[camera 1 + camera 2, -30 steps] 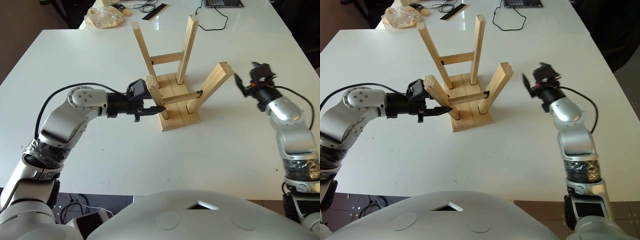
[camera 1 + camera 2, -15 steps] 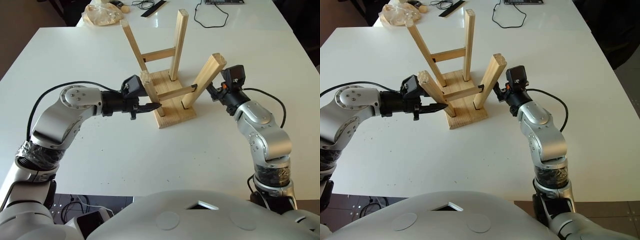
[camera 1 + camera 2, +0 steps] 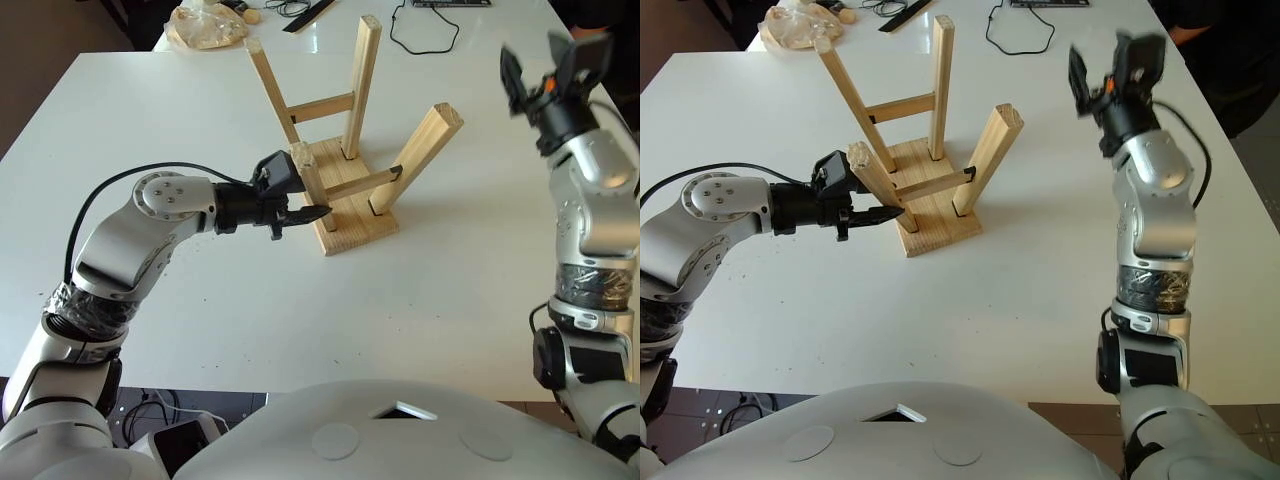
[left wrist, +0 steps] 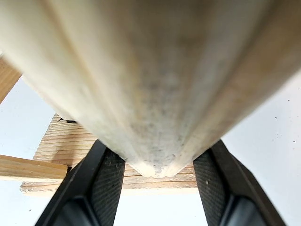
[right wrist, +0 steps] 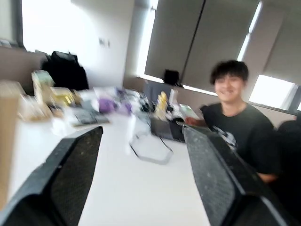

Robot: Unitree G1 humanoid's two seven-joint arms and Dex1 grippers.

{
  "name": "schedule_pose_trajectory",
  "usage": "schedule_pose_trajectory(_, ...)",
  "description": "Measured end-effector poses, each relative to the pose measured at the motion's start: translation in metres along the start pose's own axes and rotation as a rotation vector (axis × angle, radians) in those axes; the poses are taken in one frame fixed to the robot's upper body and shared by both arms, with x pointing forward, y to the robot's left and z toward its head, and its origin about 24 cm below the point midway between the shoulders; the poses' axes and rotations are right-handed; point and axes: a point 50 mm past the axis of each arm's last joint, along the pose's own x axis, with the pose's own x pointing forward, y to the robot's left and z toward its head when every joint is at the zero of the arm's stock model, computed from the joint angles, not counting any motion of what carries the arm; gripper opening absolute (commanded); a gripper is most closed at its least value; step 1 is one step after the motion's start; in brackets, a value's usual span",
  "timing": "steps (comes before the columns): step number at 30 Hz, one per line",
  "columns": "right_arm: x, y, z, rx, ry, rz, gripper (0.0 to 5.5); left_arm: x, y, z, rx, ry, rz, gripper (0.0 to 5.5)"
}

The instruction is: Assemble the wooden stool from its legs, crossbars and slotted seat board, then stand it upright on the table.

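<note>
The stool stands upside down, its slotted seat board (image 3: 352,222) flat on the white table (image 3: 150,120) and its legs pointing up. The two far legs are joined by a crossbar (image 3: 322,106). A second crossbar (image 3: 358,186) links the near left leg (image 3: 304,172) to the right leg (image 3: 418,155), which leans outward. My left gripper (image 3: 308,213) is shut on the near left leg low down; in the left wrist view that leg (image 4: 150,80) sits between the black fingers (image 4: 107,181). My right gripper (image 3: 545,68) is open, high in the air to the right of the stool, holding nothing.
A crumpled plastic bag (image 3: 208,26) and a black bar (image 3: 308,14) lie with cables (image 3: 425,30) on a second table behind. Bare tabletop stretches in front of the stool and to its right.
My right gripper went in to the leaning right leg, then rose up and away to the right, open. My left gripper stayed shut on the near left leg.
</note>
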Motion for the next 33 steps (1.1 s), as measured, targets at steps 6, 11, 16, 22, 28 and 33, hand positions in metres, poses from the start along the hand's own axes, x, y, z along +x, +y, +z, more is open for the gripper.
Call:
schedule_pose_trajectory(6,0.009,0.033,0.070,0.391,-0.241,0.234,3.17,0.001,0.000,-0.001,-0.001,0.004,-0.007,2.06)
schedule_pose_trajectory(11,0.014,0.055,0.064,0.338,-0.134,0.336,3.17,0.001,-0.001,-0.001,0.000,0.005,-0.007,2.06)
schedule_pose_trajectory(16,-0.009,0.093,-0.008,0.181,0.124,0.455,3.17,0.003,-0.002,-0.002,0.001,0.011,-0.013,2.06)
schedule_pose_trajectory(22,-0.014,0.101,-0.015,0.236,0.115,0.484,3.17,0.004,-0.002,-0.002,0.004,0.016,-0.013,2.06)
schedule_pose_trajectory(28,0.002,0.064,0.031,0.395,-0.093,0.360,3.17,0.004,-0.002,-0.002,0.008,0.011,-0.012,2.06)
schedule_pose_trajectory(33,0.005,0.012,0.051,0.409,-0.214,0.163,3.17,0.003,-0.003,-0.002,0.004,0.005,-0.005,2.06)
